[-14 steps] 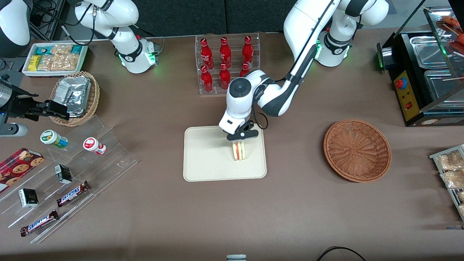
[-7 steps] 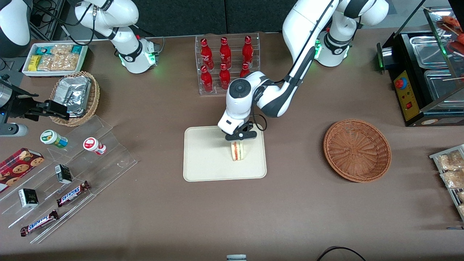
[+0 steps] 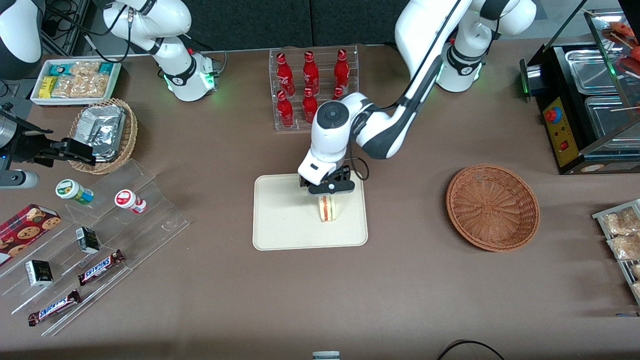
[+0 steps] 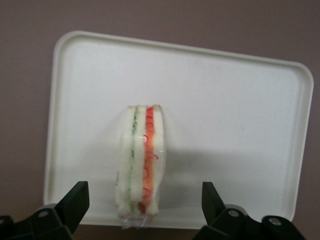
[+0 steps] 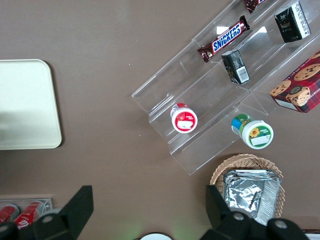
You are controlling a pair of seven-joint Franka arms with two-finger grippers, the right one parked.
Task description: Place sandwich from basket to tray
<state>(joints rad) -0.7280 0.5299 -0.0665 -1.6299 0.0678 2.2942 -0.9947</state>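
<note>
Sandwich (image 4: 140,162): standing on edge on the tray (image 3: 280,225), basket (image 3: 492,206) sitting empty. End effector (image 3: 327,192): hovering above the sandwich, fingers spread apart, touching nothing. You are retreating: lift straight up, avoiding toppling it.

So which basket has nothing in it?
The reddish-brown basket toward the working arm's end is empty. The tan basket holds foil packets. The sandwich stands on the tray, under the open claw.

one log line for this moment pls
phase: release | sandwich: standing on edge on tray | gripper: open, above sandwich, fingers clear of it | basket: empty, toward working arm's end
</note>
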